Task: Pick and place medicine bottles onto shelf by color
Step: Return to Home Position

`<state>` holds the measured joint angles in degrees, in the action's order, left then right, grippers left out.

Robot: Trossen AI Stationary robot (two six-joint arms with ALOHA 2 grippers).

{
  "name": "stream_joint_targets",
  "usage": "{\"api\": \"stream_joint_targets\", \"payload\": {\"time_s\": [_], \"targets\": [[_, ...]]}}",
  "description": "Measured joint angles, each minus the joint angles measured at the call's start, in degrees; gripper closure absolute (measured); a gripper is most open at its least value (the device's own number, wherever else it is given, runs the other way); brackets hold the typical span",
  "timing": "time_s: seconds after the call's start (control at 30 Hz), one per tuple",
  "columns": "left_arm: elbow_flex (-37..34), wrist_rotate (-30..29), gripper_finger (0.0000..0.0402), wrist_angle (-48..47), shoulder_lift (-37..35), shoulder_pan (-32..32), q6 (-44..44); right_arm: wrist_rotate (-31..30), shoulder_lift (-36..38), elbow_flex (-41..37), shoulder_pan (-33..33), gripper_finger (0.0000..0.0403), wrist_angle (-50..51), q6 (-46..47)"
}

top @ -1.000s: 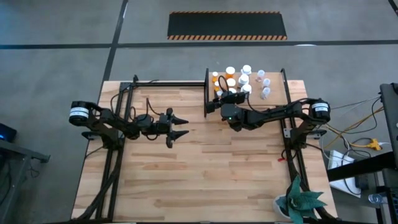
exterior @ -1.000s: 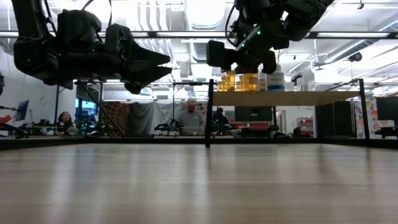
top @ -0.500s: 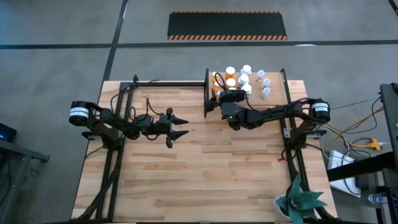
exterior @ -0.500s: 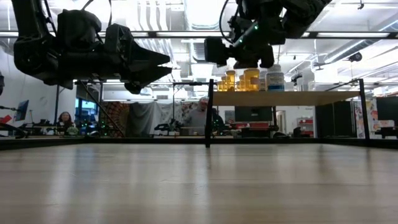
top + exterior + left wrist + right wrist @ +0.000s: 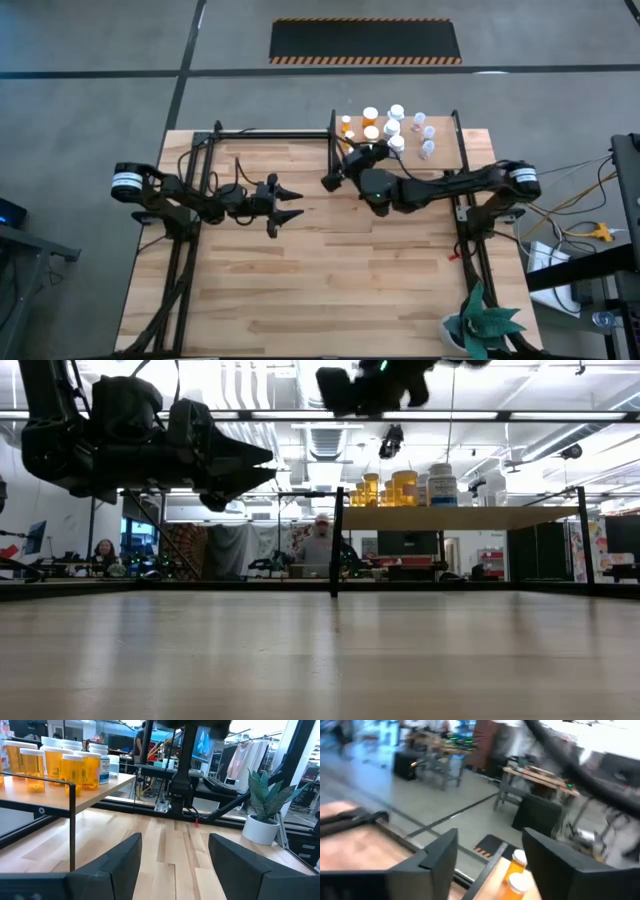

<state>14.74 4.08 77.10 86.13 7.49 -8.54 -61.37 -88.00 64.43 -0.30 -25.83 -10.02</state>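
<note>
Here, right gripper — fingers apart, empty — hangs off the shelf's left edge, medicine bottles lying toward the table's far edge; left gripper waits, fingers apart.

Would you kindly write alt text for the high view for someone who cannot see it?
From above, over a wooden table, the right gripper hangs open by the shelf, at its left edge; the left gripper hovers open left of centre. Orange and white bottles stand grouped on the shelf; a plant sits lower right.
</note>
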Motion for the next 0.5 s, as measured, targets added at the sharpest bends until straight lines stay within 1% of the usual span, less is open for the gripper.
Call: {"api": "stream_joint_targets", "payload": {"time_s": [0.07, 0.1, 0.17, 0.23, 0.33, 0.43, 0.5], "targets": [[-0.17, 0.00, 0.0187, -0.02, 0.00, -0.02, 0.00, 2.98, 2.77, 1.23, 1.64, 0.0223, 7.77, -0.43], [-0.23, 0.02, 0.0187, -0.02, -0.04, -0.02, 0.00, 6.42, 4.54, 1.62, 2.19, 0.0243, 12.76, 1.03], [-0.51, 0.53, 0.0191, -0.04, -0.38, 0.02, -0.02, 15.57, 7.95, 1.53, 2.52, 0.0286, 22.38, 5.98], [-0.93, 2.63, 0.0203, -0.04, -1.11, 0.02, -0.03, 25.09, 11.23, -0.75, 2.36, 0.0329, 27.32, 9.44], [-1.86, 4.66, 0.0239, -0.13, -3.11, 0.02, 0.00, 35.57, 15.43, -6.89, 2.28, 0.0381, 27.28, 8.54], [-2.97, 4.81, 0.0288, -1.65, -6.27, 0.42, 0.63, 44.18, 19.80, -13.04, 2.36, 0.0390, 24.04, 5.70], [-3.53, 4.79, 0.0325, -4.24, -8.94, 0.72, 2.12, 47.13, 23.21, -16.96, 2.31, 0.0392, 21.76, 3.19]]}}
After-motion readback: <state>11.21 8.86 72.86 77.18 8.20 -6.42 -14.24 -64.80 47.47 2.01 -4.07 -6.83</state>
